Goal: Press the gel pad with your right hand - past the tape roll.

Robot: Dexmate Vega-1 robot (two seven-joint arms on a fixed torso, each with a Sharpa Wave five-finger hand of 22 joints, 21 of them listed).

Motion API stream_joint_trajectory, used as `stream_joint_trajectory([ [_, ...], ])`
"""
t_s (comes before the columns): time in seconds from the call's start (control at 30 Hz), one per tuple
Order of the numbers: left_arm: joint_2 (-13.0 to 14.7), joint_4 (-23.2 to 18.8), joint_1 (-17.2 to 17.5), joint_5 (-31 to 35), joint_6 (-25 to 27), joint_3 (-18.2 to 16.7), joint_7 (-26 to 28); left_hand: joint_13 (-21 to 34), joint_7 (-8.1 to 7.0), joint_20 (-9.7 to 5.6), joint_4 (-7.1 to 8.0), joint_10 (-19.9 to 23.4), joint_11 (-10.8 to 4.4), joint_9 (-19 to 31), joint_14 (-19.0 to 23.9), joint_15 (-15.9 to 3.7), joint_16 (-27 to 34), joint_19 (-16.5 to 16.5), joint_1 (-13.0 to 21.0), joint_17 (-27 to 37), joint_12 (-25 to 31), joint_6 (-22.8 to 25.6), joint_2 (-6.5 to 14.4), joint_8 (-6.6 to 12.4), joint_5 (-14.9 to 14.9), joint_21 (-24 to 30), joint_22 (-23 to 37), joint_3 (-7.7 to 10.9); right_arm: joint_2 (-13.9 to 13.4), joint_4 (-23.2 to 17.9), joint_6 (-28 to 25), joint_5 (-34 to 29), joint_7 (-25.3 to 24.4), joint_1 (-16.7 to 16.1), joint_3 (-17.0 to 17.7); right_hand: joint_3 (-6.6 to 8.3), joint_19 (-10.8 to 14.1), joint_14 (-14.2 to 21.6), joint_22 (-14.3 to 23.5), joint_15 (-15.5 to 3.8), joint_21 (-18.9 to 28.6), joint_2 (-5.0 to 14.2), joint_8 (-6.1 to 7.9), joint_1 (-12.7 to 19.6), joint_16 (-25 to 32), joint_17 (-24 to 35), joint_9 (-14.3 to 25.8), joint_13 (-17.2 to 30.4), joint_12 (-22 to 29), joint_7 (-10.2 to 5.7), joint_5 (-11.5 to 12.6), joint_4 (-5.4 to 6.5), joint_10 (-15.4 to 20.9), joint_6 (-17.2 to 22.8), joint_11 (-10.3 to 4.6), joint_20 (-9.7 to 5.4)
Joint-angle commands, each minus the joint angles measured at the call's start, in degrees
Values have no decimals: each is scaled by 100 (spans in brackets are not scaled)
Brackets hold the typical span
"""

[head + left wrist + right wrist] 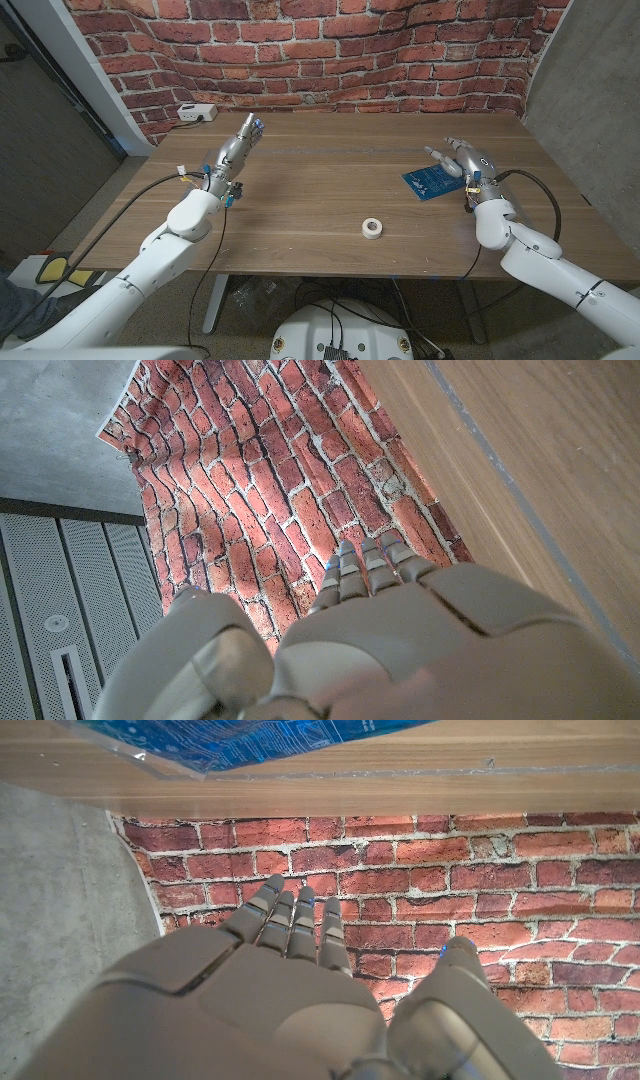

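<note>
Wooden table, brown planks, brick-pattern backdrop hung behind its far edge. Blue gel pad lying flat on right half of table, printed with pale circuit-like lines, clear border showing in right wrist view. White tape roll lying flat nearer front edge, toward middle, well apart from pad; pad lies beyond it and to the right.

Right hand at pad's right far corner, just beside or slightly over pad edge; no contact with pad. Fingers extended, close together side by side, thumb set off to one side. Nothing held. Same hand in right wrist view, fingers reaching toward brick backdrop, palm side showing.

Left hand on left half of table, well apart from pad and roll, raised toward far edge. Fingers straight and close together, thumb apart, nothing in grasp; palm of hand seen in left wrist view. Black cable running along left forearm.

White box with a cable at far left corner of table, by backdrop. Grey wall on right side.
</note>
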Motion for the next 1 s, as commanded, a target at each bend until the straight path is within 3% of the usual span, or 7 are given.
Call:
stream_joint_trajectory([
  [0.03,20,-56,74,23,-49,-65,5,14,-13,71,13,-5,-46,32,7,-27,-21,67,30,12,-30,14,33,-24,-20,-6,9,-49,-135,-125,-717,-397,62,148,-303,38,104,107,12,8,47,64,49,31,36,17,12,18,21,-89,-18,25,25,38,-46,10],
  [0.1,24,-68,90,28,-57,-76,9,14,-16,78,13,-1,-47,33,8,-25,-22,65,31,12,-30,10,34,-27,-21,-8,10,-51,-163,-142,-777,-405,107,162,-330,44,105,100,13,4,48,76,40,38,25,17,12,18,14,-73,-21,23,8,17,55,6],
  [0.2,32,-89,109,35,-66,-91,10,15,-22,73,14,1,-44,33,8,-27,-24,72,33,13,-33,10,36,-31,-22,-8,11,-56,-200,-164,-844,-427,136,172,-366,47,103,93,14,6,47,82,35,42,19,16,12,17,18,-71,-23,21,19,3,60,-3],
  [0.37,10,-104,125,-1,-118,-118,-7,15,-27,82,14,-2,-38,33,2,-22,-28,56,36,13,-37,11,37,-34,-24,-18,12,-61,-215,-223,-1036,-435,230,202,-428,58,191,351,16,-168,76,104,101,65,71,6,7,6,98,-210,-38,4,271,210,-40,0],
  [0.43,2,-114,133,9,-146,-129,0,15,-16,83,15,-7,-44,33,0,-25,-30,47,37,13,-41,14,38,-35,-24,-23,12,-63,-254,-261,-1089,-382,381,239,-453,59,202,380,16,-174,78,105,105,69,72,5,6,4,110,-205,-39,0,313,231,-33,-8],
  [0.53,7,-139,150,7,-131,-141,6,15,-16,85,15,-5,-45,33,2,-25,-30,45,39,14,-42,14,40,-37,-25,-26,13,-66,-287,-283,-1163,-351,525,300,-510,65,145,286,17,-92,51,121,52,77,9,4,4,1,55,-104,-43,-3,217,128,128,-6],
  [1.0,44,-231,275,0,-72,-197,43,17,-30,89,18,12,-71,34,10,-36,-31,45,47,15,-45,31,49,-41,-30,-35,15,-80,-405,-330,-1507,-325,1076,589,-825,83,110,256,17,-51,35,156,25,96,-13,5,4,2,42,-59,-43,-7,202,59,132,-2],
])
